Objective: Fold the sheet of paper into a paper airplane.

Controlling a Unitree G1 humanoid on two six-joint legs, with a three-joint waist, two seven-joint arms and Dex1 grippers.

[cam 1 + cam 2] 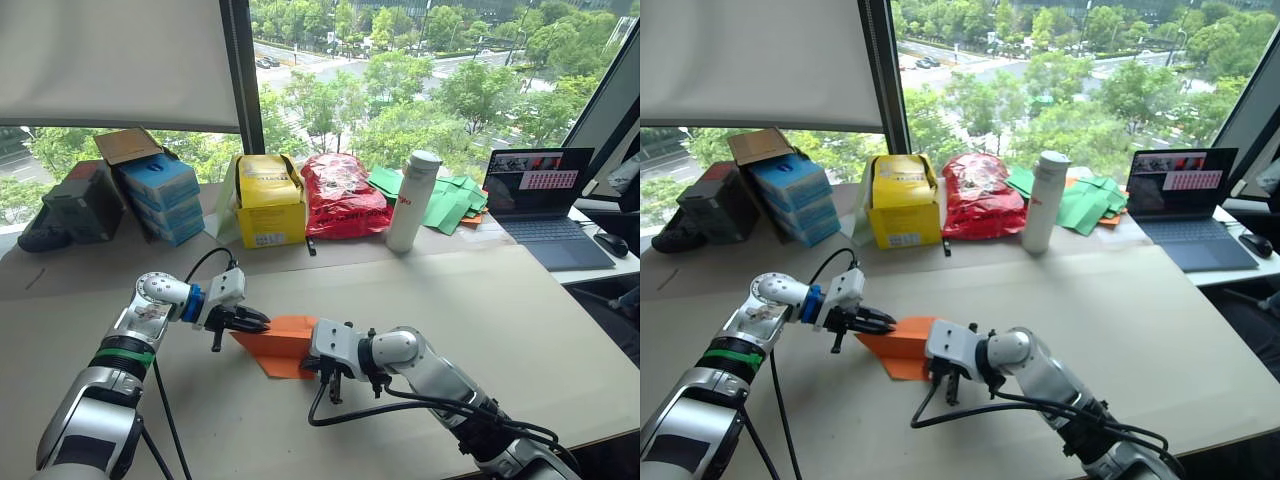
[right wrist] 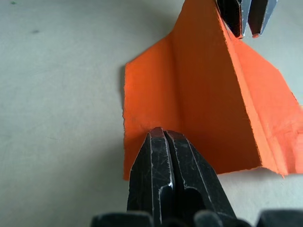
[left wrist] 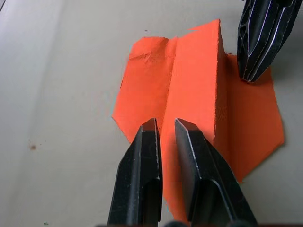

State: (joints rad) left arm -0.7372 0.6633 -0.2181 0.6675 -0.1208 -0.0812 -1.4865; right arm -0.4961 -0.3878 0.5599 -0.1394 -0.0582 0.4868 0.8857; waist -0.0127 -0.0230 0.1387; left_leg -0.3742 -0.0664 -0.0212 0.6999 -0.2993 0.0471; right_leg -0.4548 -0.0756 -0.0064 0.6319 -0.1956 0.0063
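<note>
Up in the left eye view, one folded orange sheet of paper (image 1: pixel 279 343) lies flat on the tabletop (image 1: pixel 520 300), well forward of the row of things under the window, and two grippers meet over it: the left gripper (image 1: pixel 258 320) comes in at its left edge, the right gripper (image 1: pixel 322 372) sits at its right edge, near corner. Behind, counted off: one yellow box (image 1: pixel 268 205), one crinkled red bag (image 1: pixel 342 195), one white bottle (image 1: pixel 412 200) standing upright, a spread of green paper pieces (image 1: pixel 448 200), one open laptop (image 1: pixel 545 200) and a stack of blue boxes (image 1: pixel 160 195). The right eye view gives the same layout, paper between the two grippers. Now the left wrist view: two black fingers (image 3: pixel 142 175) stand a narrow gap apart, nearly shut, tips hovering over the paper's centre panel beside a raised fold ridge; whether they touch it I cannot tell. The other gripper's tip presses onto the far flap there. Right wrist view: its two fingers (image 2: pixel 156 175) are clenched tight together with nothing between them, tips down against the near flap of the paper, close to its edge, the sheet showing three panels split by creases.
</note>
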